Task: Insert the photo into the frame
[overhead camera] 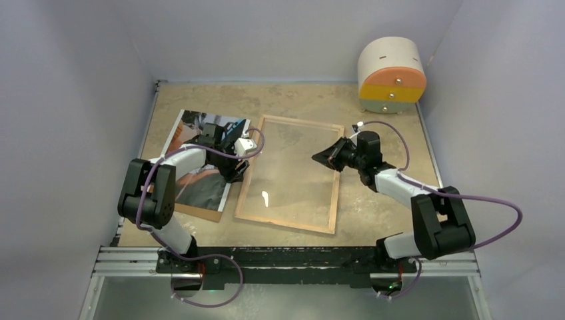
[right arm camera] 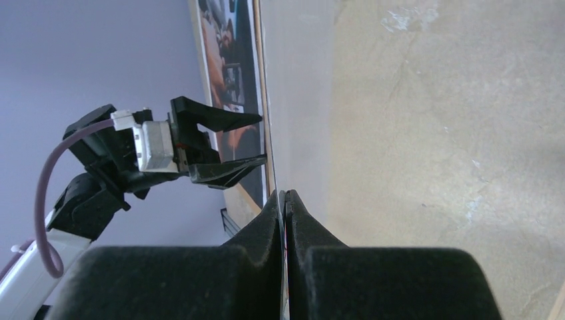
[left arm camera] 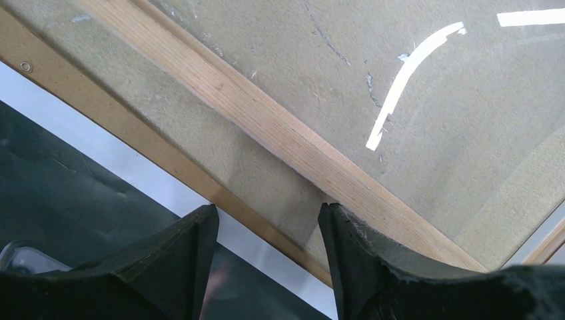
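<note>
The frame (overhead camera: 285, 223) lies in the middle of the table, wood rear face up, with its glass pane showing the table through it. The photo (overhead camera: 193, 130) rests to its left on a brown hardboard sheet (overhead camera: 200, 212). My left gripper (overhead camera: 234, 175) hovers open over the photo's right edge. In the left wrist view its jaws (left arm camera: 266, 213) straddle the photo's white border and dark print (left arm camera: 66, 187), the hardboard edge (left arm camera: 100, 110) and the frame's left rail (left arm camera: 266, 120). My right gripper (overhead camera: 324, 157) is at the frame's right side. In its wrist view it (right arm camera: 285, 195) is shut on a thin edge of the glass pane, held up off the table.
A round drawer unit (overhead camera: 392, 73), white with orange and yellow fronts, stands at the back right corner. Grey walls close in the table on three sides. A metal rail (overhead camera: 293, 257) carrying both arm bases runs along the near edge.
</note>
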